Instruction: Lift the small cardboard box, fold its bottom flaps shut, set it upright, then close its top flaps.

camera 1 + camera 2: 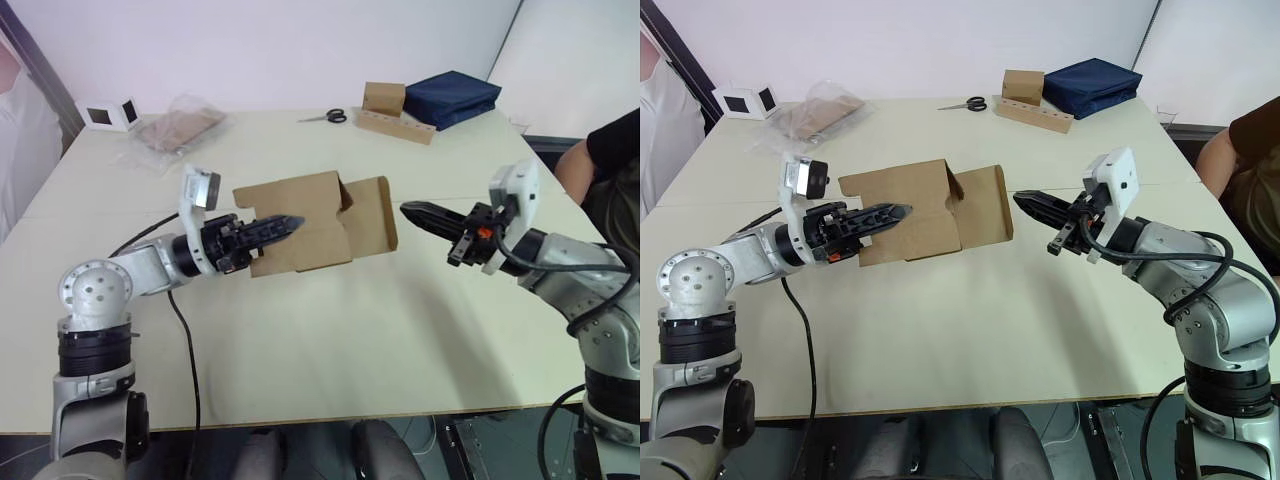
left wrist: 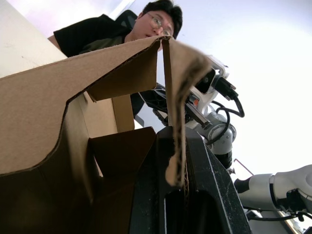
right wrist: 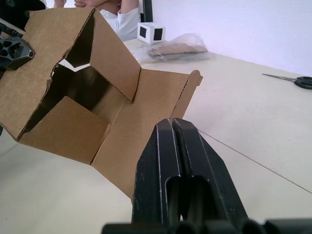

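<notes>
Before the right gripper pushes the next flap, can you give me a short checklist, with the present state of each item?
1. Small cardboard box held: ok, the left gripper is shut on one wall.
2. Box lifted off the table: ok.
3. Flaps at the open end: not ok, one wide flap and others stand open.
4. Right gripper free: ok, fingers shut, holding nothing, apart from the box.
5. Right gripper faces the open end: ok, seen in the right wrist view.
6. Other end's flaps: cannot tell.
</notes>
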Controlling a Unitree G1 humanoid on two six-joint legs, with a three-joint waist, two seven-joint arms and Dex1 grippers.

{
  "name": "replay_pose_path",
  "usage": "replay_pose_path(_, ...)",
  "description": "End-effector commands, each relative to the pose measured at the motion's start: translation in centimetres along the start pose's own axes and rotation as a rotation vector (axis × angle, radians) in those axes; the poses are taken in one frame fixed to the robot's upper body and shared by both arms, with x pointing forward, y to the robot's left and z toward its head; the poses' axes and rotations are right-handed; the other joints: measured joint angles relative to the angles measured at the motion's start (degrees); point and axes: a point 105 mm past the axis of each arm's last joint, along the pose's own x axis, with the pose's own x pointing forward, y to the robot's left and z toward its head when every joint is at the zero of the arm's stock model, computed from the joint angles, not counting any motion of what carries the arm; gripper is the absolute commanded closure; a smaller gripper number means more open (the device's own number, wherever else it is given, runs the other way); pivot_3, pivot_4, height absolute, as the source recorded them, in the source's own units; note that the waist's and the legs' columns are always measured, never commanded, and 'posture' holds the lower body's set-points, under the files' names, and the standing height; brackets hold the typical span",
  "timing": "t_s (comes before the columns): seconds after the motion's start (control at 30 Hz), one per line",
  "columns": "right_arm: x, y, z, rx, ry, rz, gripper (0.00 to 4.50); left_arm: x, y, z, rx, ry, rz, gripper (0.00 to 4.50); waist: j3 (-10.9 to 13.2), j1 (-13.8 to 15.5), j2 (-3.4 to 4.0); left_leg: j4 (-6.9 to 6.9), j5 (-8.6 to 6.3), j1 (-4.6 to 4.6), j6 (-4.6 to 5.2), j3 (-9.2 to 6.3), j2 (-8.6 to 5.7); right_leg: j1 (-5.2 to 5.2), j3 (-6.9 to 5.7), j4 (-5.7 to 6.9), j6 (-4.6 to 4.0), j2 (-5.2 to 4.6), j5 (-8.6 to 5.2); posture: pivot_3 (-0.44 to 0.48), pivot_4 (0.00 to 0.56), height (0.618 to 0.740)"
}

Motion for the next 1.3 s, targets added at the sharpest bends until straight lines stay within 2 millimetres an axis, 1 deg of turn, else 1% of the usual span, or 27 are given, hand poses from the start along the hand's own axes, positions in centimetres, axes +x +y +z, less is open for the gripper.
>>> replay_pose_path(0.03, -0.1, 0.1, 1.3, -0.053, -0.03, 0.006, 4.5, 0.0, -1.2, 0.8, 0.047, -0.029, -0.041, 4.46, 0.0, 0.0, 0.0, 0.0, 0.0, 0.0, 0.0, 0.0, 0.0, 0.0, 0.0, 0.0, 0.0, 0.0, 0.0, 0.0, 0.15, 0.74)
replay_pose_path(0.9, -0.3, -0.1, 1.2, -0.057, -0.028, -0.004, 4.5, 0.1, -1.2, 0.9, 0.051, -0.034, -0.049, 4.46, 0.0, 0.0, 0.0, 0.0, 0.0, 0.0, 0.0, 0.0, 0.0, 0.0, 0.0, 0.0, 0.0, 0.0, 0.0, 0.0, 0.15, 0.74)
replay_pose_path(1.07, -0.7, -1.2, 1.3, -0.044, -0.04, -0.043, 4.5, 0.1, -1.3, 0.9, 0.053, -0.032, -0.049, 4.46, 0.0, 0.0, 0.0, 0.0, 0.0, 0.0, 0.0, 0.0, 0.0, 0.0, 0.0, 0.0, 0.0, 0.0, 0.0, 0.0, 0.15, 0.74)
replay_pose_path(1.23, -1.3, -3.6, 1.4, -0.015, -0.069, -0.137, 4.5, 0.1, -1.4, 1.0, 0.058, -0.033, -0.052, 4.46, 0.0, 0.0, 0.0, 0.0, 0.0, 0.0, 0.0, 0.01, 0.0, 0.0, 0.0, 0.0, 0.0, 0.0, 0.0, 0.0, 0.15, 0.74)
replay_pose_path(1.3, -1.4, -4.2, 0.9, -0.008, -0.06, -0.163, 4.5, 0.1, -1.5, 1.0, 0.058, -0.034, -0.054, 4.46, 0.0, 0.01, 0.0, 0.0, 0.0, 0.0, 0.0, 0.02, 0.0, 0.0, 0.0, 0.0, 0.0, 0.0, 0.0, 0.0, 0.15, 0.74)
